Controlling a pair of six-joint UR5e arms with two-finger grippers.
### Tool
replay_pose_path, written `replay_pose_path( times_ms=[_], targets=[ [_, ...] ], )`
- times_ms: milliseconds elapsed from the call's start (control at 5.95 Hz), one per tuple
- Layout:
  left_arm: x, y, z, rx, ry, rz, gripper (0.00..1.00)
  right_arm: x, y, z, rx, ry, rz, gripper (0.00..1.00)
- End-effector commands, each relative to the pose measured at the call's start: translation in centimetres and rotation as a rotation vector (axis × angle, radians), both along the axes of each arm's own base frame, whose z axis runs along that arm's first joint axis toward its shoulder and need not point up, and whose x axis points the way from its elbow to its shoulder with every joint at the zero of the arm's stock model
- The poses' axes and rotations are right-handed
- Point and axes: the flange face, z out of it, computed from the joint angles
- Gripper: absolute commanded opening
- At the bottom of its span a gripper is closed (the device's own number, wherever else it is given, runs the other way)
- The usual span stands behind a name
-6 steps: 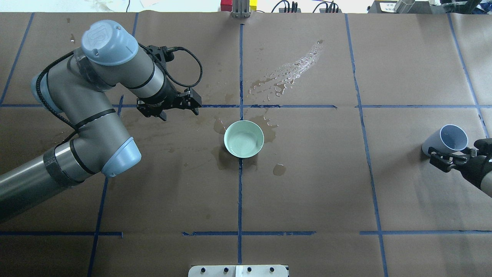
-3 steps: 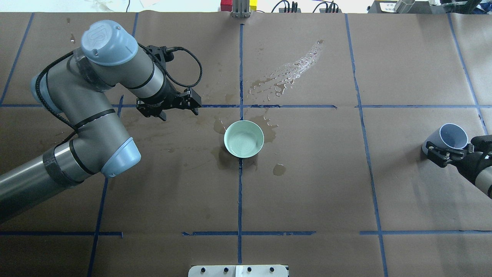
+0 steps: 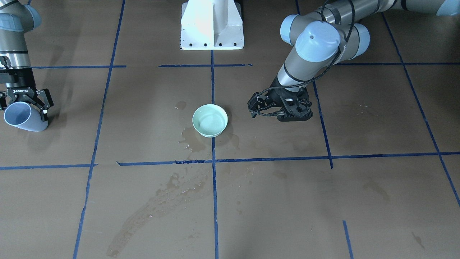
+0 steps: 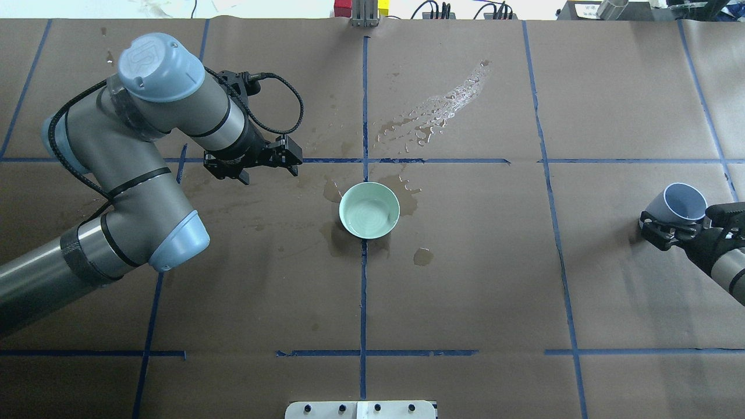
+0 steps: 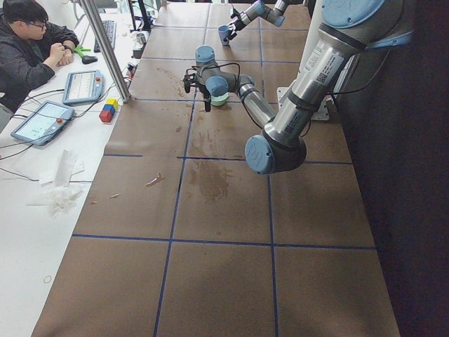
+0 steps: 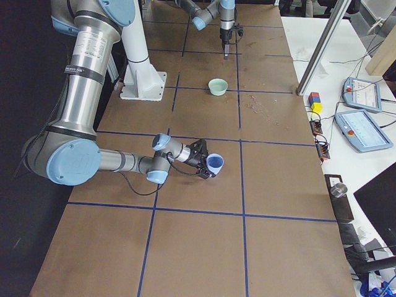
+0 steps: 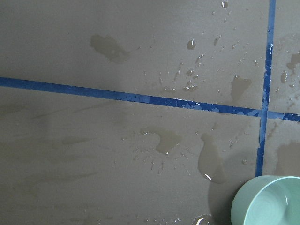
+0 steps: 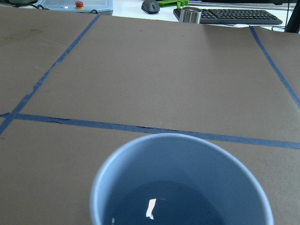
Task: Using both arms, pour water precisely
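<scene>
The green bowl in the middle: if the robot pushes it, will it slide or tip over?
The bowl would probably slide rather than tip, since it looks low and wide. The wet patches on the paper around it might let it slip more easily. There seems to be a little water inside, which could slosh out if it is shoved fast.

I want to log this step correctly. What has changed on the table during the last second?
The right gripper, open around the blue cup, shifted it slightly toward the top of the overhead view. The open left gripper drifted a little toward that view's left. The green bowl and the spilled water stayed in place.
</scene>
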Motion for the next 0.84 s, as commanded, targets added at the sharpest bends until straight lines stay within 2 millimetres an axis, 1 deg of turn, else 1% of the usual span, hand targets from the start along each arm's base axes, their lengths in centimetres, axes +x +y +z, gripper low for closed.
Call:
replay_pose_path(
  times_ms=[0, 168, 336, 504, 672],
  targets=[
    [0.0, 0.0, 0.0, 0.000, 0.000, 0.000, 1.00, 0.1, -0.1, 0.0, 0.005, 0.004, 0.009, 0.33],
    [0.0, 0.0, -0.1, 0.001, 0.001, 0.000, 1.00, 0.3, -0.3, -0.2, 0.020, 0.008, 0.031, 0.13],
    [0.0, 0.0, -0.1, 0.001, 0.001, 0.000, 1.00, 0.3, -0.4, -1.0, 0.038, 0.012, 0.031, 0.10],
    [-0.2, 0.2, -0.3, 0.005, 0.006, 0.000, 1.00, 0.1, -0.6, -3.2, 0.074, -0.003, 0.026, 0.05],
    [-0.2, 0.2, -0.3, 0.004, 0.006, -0.001, 1.00, -0.1, -0.7, -6.4, 0.159, 0.044, -0.025, 0.06]
  ],
)
